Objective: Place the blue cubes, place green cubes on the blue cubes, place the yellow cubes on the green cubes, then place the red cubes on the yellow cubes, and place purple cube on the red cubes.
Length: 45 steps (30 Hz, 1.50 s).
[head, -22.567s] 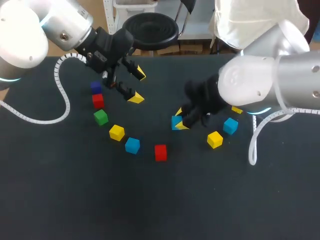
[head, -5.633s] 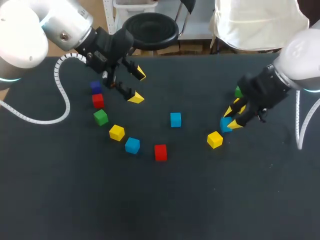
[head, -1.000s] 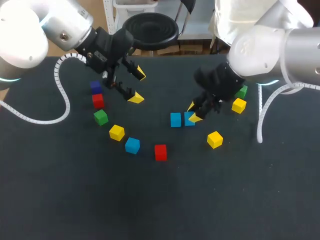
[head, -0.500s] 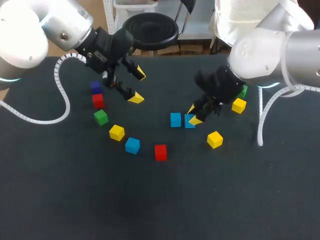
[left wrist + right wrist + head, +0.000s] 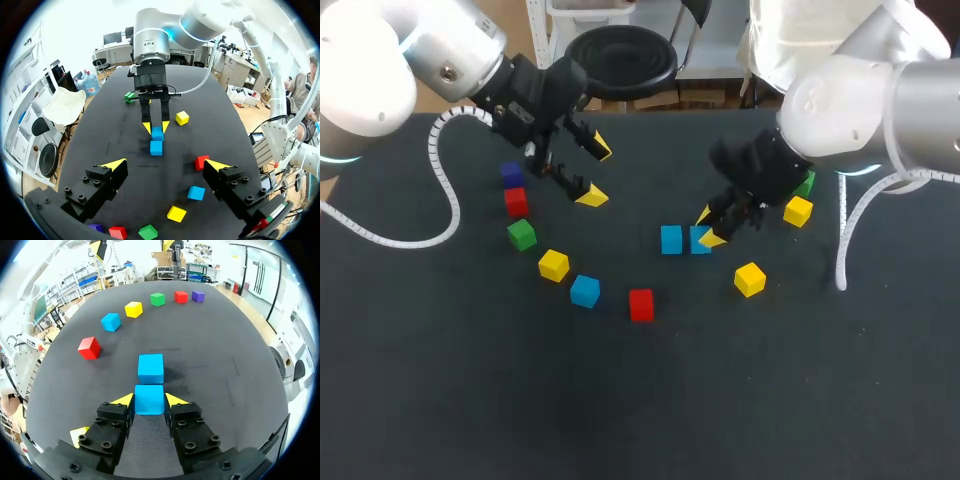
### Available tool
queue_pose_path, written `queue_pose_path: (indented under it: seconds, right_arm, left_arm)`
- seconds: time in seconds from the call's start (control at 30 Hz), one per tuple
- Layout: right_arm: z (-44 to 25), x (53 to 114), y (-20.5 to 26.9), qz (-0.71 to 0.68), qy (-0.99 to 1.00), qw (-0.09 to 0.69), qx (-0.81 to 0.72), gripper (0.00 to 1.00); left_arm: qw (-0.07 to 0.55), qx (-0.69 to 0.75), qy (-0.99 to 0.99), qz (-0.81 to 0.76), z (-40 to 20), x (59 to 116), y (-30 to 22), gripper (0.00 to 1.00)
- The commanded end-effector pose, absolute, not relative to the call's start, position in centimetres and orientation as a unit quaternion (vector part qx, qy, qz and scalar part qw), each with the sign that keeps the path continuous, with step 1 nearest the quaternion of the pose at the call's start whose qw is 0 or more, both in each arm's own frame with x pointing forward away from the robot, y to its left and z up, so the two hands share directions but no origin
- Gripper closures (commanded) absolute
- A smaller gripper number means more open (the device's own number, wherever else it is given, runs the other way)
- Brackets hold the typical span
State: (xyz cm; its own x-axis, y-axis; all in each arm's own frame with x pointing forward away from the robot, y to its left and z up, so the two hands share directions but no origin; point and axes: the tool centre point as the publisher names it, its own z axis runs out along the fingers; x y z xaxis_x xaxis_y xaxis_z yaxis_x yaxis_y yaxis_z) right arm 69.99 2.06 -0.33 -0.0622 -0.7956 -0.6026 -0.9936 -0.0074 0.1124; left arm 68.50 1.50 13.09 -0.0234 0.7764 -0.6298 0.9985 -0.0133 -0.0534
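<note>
Since 5.6 s back the right gripper [image 5: 707,226] has brought a blue cube in from the table's right side to mid-table. Over the last second it has barely shifted. The left arm has not moved at all.

The left gripper [image 5: 597,172] hangs over the far left of the table, fingers wide apart and empty. Near it runs an arc of loose cubes: purple [image 5: 511,174], red [image 5: 516,201] close by it, green [image 5: 522,234], yellow [image 5: 554,265], third blue [image 5: 585,291] and second red [image 5: 641,304]. Each sits singly on the table.

At mid-table the first blue [image 5: 670,239] rests on the surface. The carried blue [image 5: 698,238] is just beside it on the right and looks to be down on the table too. In the right wrist view the carried blue sits between the yellow tips. Both tips seem to touch its sides, so the grip is narrow and not yet let go.

To the right lie the second yellow [image 5: 750,279], the third yellow [image 5: 798,211] and the second green [image 5: 805,183], which is partly hidden by the arm.

Progress, as I judge it, is early. Two blues are side by side for the base, pending release, and the third blue is still to fetch. Nothing is stacked yet, so the greens, yellows, reds and purple all remain.
</note>
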Motion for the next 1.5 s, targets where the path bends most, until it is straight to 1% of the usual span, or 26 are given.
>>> queue_pose_path:
  seconds: [0.03, 0.73, 0.77, 0.8, 0.87, 0.9, 0.93, 1.0, 1.03, 1.3, 1.5]
  right_arm:
    - [-0.4, 70.0, 2.1, 0.264, 0.679, 0.188, -0.659, 1.00]
    - [-0.7, 70.5, 2.2, 0.269, 0.675, 0.184, -0.662, 1.00]
    - [-0.7, 70.5, 2.2, 0.271, 0.675, 0.184, -0.661, 0.86]
    - [-0.7, 70.5, 2.2, 0.272, 0.675, 0.184, -0.661, 0.79]
    - [-0.7, 70.4, 2.2, 0.274, 0.676, 0.185, -0.659, 0.63]
    - [-0.7, 70.4, 2.2, 0.275, 0.676, 0.185, -0.658, 0.54]
    - [-0.7, 70.4, 2.2, 0.275, 0.676, 0.186, -0.658, 0.43]
    - [-0.7, 70.3, 2.1, 0.275, 0.676, 0.186, -0.657, 0.13]
    - [-0.6, 70.3, 2.0, 0.276, 0.677, 0.187, -0.656, 0.00]
    - [0.0, 70.2, 1.5, 0.270, 0.680, 0.192, -0.654, 0.00]
    - [1.1, 69.8, 0.2, 0.256, 0.684, 0.210, -0.650, 0.00]
  left_arm:
    - [0.216, 0.664, 0.669, -0.255, 13.1, 68.5, 1.5, 0.00]
    - [0.216, 0.664, 0.669, -0.255, 13.1, 68.5, 1.5, 0.00]
    - [0.216, 0.664, 0.669, -0.255, 13.1, 68.5, 1.5, 0.00]
    - [0.216, 0.664, 0.669, -0.255, 13.1, 68.5, 1.5, 0.00]
    - [0.216, 0.664, 0.669, -0.255, 13.1, 68.5, 1.5, 0.00]
    - [0.216, 0.664, 0.669, -0.255, 13.1, 68.5, 1.5, 0.00]
    - [0.216, 0.664, 0.669, -0.255, 13.1, 68.5, 1.5, 0.00]
    - [0.216, 0.664, 0.669, -0.255, 13.1, 68.5, 1.5, 0.00]
    - [0.216, 0.664, 0.669, -0.255, 13.1, 68.5, 1.5, 0.00]
    - [0.216, 0.664, 0.669, -0.255, 13.1, 68.5, 1.5, 0.00]
    - [0.216, 0.664, 0.669, -0.255, 13.1, 68.5, 1.5, 0.00]
